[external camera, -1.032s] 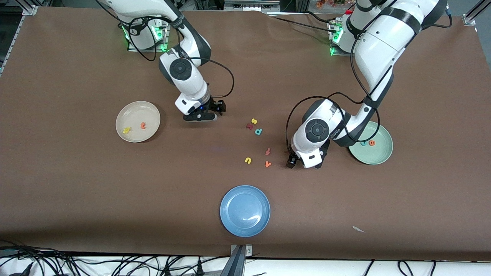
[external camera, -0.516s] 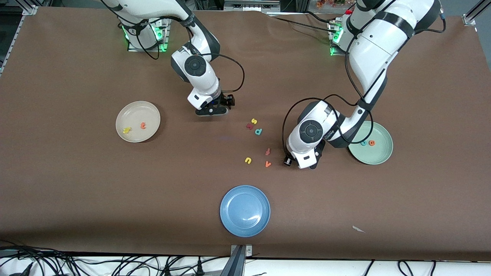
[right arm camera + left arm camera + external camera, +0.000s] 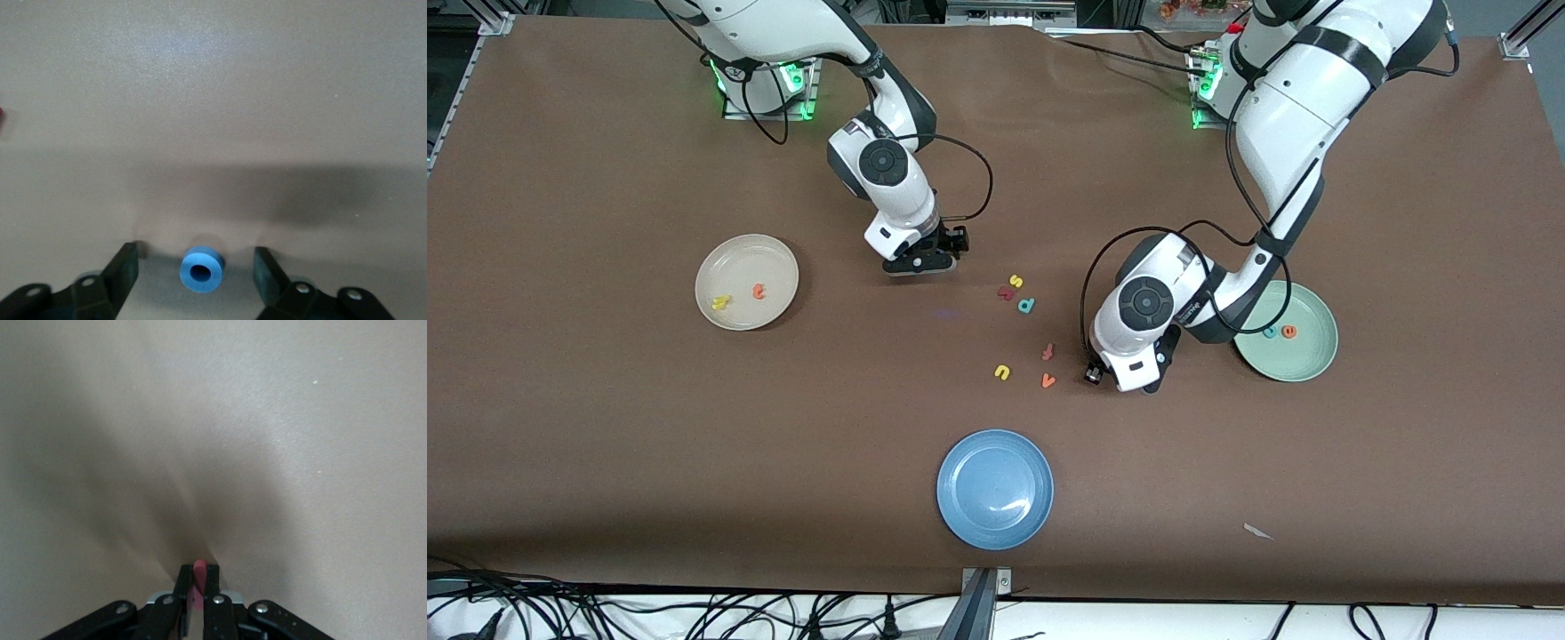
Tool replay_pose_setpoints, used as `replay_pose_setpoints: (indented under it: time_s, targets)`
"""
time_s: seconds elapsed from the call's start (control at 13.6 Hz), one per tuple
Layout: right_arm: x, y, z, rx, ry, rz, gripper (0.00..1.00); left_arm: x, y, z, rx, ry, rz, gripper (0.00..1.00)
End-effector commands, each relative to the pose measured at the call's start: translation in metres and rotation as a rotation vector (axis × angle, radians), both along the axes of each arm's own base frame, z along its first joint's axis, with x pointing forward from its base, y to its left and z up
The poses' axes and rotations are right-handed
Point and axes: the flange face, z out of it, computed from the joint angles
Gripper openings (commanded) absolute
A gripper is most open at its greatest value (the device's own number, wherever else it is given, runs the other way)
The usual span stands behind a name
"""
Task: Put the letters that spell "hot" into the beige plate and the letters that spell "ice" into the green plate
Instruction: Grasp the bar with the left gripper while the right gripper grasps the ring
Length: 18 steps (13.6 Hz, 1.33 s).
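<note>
My left gripper (image 3: 1131,375) is down at the table between the orange "v" and the green plate (image 3: 1307,360). It is shut on a small red letter (image 3: 199,568), the "i", pinched between its fingertips (image 3: 199,577). The green plate holds the teal "c" (image 3: 1268,333) and orange "e" (image 3: 1288,332). My right gripper (image 3: 920,260) is low over the table and open, with the blue "o" (image 3: 201,270) lying between its fingers (image 3: 196,255), clear of both. In the beige plate (image 3: 769,258) lie the yellow "h" (image 3: 721,302) and orange "t" (image 3: 759,291).
Loose letters lie mid-table: a yellow "s" (image 3: 1015,281), a dark red letter (image 3: 1006,292), a teal "p" (image 3: 1026,306), a reddish "f" (image 3: 1048,352), a yellow "u" (image 3: 1002,372), an orange "v" (image 3: 1048,381). A blue plate (image 3: 995,488) sits nearer the front camera.
My left gripper has shut on the red letter and shifted slightly toward the loose letters. The right gripper has travelled toward the left arm's end, away from the beige plate.
</note>
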Motion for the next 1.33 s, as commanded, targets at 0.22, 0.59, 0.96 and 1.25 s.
replay_pose_setpoints:
  time_s: [0.22,0.59,0.96,1.25]
  targets:
    - [-0.007,0.004,-0.002,-0.003,-0.022,0.011,0.42,0.015,0.034,0.058,0.045,0.027,-0.199,0.0]
    - [-0.01,0.0,-0.003,-0.014,-0.02,0.013,0.07,0.015,0.121,0.108,0.017,0.247,-0.495,0.0]
    - [0.017,-0.026,0.04,-0.053,-0.029,0.056,0.0,0.004,0.215,0.09,-0.057,0.388,-0.733,0.0]
    - [0.065,-0.111,0.095,-0.12,0.017,0.205,0.0,-0.006,0.287,0.071,-0.145,0.409,-0.86,0.0]
